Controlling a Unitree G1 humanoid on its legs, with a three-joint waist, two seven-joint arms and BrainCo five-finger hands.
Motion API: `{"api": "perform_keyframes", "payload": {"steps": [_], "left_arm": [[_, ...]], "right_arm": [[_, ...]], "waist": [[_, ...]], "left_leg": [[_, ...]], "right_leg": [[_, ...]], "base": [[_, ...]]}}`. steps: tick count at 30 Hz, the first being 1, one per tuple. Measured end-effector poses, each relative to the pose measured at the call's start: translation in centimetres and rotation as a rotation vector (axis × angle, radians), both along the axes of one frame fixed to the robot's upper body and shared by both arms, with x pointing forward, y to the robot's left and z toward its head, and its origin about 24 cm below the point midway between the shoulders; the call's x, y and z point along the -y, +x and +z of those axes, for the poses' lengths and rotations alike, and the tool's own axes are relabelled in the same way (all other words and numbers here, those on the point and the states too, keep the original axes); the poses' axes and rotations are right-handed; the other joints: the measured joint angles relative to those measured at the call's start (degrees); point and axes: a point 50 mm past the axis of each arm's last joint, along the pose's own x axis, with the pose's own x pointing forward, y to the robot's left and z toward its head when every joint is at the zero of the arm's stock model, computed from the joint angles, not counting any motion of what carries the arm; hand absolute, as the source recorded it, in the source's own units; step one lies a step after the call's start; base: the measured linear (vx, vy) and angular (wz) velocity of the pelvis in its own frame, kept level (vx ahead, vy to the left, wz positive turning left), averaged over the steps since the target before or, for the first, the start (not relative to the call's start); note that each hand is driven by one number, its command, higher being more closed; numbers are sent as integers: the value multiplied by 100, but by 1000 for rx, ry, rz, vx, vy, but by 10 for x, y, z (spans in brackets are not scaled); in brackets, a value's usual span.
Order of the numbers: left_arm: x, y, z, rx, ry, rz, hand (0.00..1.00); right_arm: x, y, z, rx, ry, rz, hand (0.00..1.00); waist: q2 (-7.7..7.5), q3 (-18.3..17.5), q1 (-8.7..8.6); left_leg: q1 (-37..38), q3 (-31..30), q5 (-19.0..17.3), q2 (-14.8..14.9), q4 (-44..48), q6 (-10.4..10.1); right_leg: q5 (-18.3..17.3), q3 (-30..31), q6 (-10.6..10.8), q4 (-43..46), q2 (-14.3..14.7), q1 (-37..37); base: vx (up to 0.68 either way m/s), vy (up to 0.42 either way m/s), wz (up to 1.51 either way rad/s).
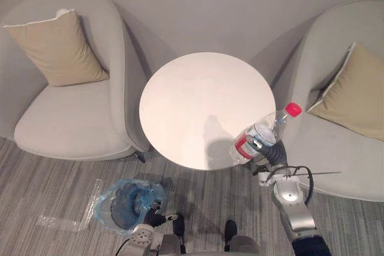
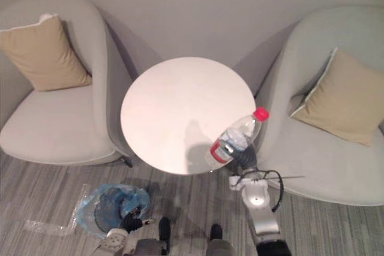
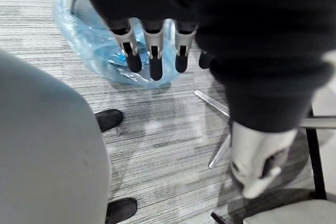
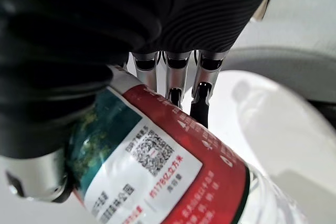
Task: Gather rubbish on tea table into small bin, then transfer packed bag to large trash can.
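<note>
Low on the left, the left hand (image 3: pixel 151 51) hangs with straight, loose fingers just over the bin (image 1: pixel 127 203), lined with crinkly blue plastic. Over the smooth round table's (image 1: pixel 198 88) near right edge, the right hand (image 1: pixel 271 154) curls its fingers round a tilted, clear plastic bottle (image 1: pixel 264 131) with a red cap.

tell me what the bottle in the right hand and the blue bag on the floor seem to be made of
The bottle, held in the right hand, looks like thin clear plastic: you see through its body, with a glossy printed label and a red cap, probably harder plastic. The blue bag seems thin translucent plastic film, crinkled and shiny.
</note>
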Motion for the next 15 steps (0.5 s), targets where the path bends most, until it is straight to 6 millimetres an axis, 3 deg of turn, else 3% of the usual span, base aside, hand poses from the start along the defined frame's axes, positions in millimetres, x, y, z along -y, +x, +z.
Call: {"api": "perform_keyframes", "payload": {"steps": [2,5,8,9,11,12,15], "left_arm": [[0,-1,-1,-5,2,-6,0],[2,-2,-1,-10,9,-41,0],[3,-1,-1,-9,8,-47,0],[1,-3,-2,-18,14,-44,0],[-5,-1,-1,-16,27,-30,0],[-5,1,0,-10,25,-26,0],[4,4,1,3,-1,-16,0]], "right_arm": [[-4,-3,-4,-13,2,3,100],[-8,-9,-9,-38,-3,21,100],[-6,-13,-13,-51,-5,-1,100],[-9,-16,-13,-49,5,-13,100],[-14,-16,-13,-44,22,-16,100],[-16,-11,-8,-22,21,-9,100],[-20,2,4,34,27,1,100]], "waist": [[-9,-15,-15],[-73,-104,-60],[-85,-157,-93],[-167,-176,-143],[-332,-310,-100],[-264,-380,58],[62,-277,87]], "left_leg": [[61,83,-95,3,129,4],[-68,84,-211,-103,416,59],[-394,-255,-223,-187,601,108],[-512,-498,-138,-252,688,104],[-746,-751,-79,-362,897,35],[-999,-833,-53,-292,1020,-4],[-1366,-1176,107,16,1144,-147]], "right_leg": [[-74,82,22,218,-11,-33],[-462,185,88,1053,-189,-419],[-684,361,283,1573,-285,-607],[-978,694,261,2034,-301,-650],[-1142,909,222,1921,-291,-662],[-1110,838,71,1504,-228,-561],[-603,499,-93,807,118,-382]], "base": [[-58,11,-33],[-101,2,2],[-106,-7,66],[-60,-41,107],[-18,-117,95],[-27,-128,61],[-130,-93,43]]}}
